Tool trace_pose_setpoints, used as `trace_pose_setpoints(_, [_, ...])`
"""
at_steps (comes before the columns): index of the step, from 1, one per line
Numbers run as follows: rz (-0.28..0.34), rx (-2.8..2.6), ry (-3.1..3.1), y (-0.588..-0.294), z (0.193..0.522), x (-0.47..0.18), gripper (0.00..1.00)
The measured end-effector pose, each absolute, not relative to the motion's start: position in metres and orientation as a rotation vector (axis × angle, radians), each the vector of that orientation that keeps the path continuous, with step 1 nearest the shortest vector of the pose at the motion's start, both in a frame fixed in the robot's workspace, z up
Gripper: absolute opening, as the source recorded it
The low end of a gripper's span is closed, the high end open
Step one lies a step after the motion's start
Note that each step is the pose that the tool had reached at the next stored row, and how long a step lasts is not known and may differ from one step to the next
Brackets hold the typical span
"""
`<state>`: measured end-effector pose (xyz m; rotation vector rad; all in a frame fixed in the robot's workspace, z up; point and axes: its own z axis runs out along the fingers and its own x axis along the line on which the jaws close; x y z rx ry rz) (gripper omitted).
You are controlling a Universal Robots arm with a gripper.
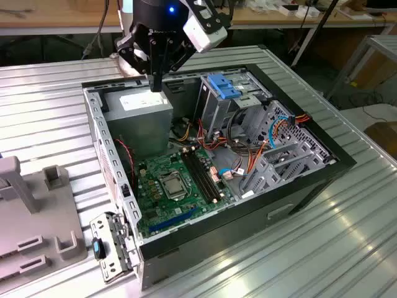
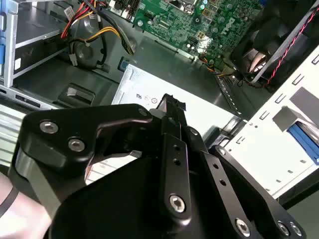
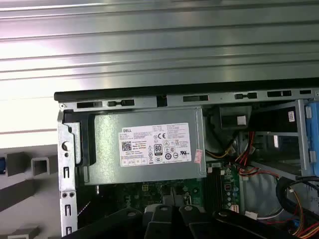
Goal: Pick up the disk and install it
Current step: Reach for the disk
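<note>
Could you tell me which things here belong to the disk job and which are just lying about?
Job: gripper, open computer case, disk (probably in the blue-topped cage inside it).
Not involved: power supply, motherboard, cables, grey fixture.

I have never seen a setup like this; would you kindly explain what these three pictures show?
This is one robot arm with a pincer for grasping. The exterior view comes from a camera off the arm; both wrist views come from cameras riding on it. On the ribbed metal table lies an open computer case, showing its green motherboard and grey power supply. The pincer hangs over that power supply, shut, with nothing visible in it. A grey fixture sits at the exterior view's left.
</note>
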<state>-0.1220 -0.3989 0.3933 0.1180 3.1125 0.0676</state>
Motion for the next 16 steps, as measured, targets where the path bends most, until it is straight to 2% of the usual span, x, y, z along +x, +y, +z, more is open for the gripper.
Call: trace_pose_setpoints(16, [0.068, 0.118, 3.112, -0.399, 0.393, -0.139, 0.11])
